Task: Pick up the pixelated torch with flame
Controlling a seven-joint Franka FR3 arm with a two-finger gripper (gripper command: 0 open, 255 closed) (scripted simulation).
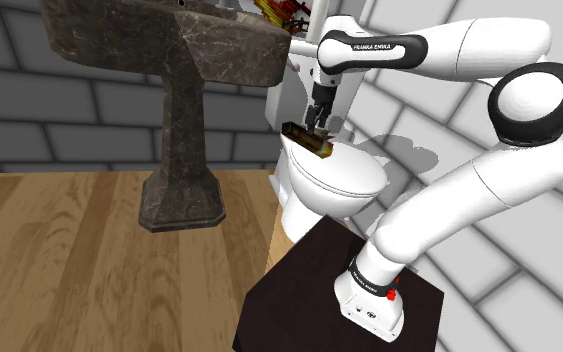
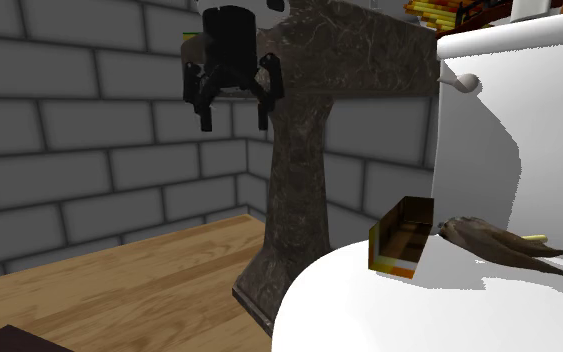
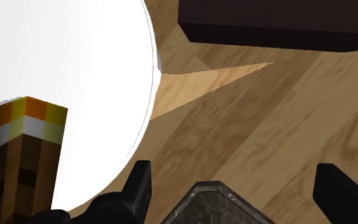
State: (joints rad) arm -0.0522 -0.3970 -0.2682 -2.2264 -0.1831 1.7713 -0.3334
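- The pixelated torch (image 2: 401,237) is being flanked at 3 o'clock by a brown feathery object (image 2: 499,243) on the toilet lid (image 2: 369,310).
- The gripper (image 2: 235,120) is being held higher at 10 o'clock, fingers spread, empty.

1. This is a home bathroom.
2. A white toilet (image 1: 347,178) stands near the far corner.
3. A dark stone pedestal sink (image 1: 184,150) stands just to its left in the shoulder view.
4. Grey block walls (image 1: 29,110) rise above a wooden plank floor (image 1: 59,260).
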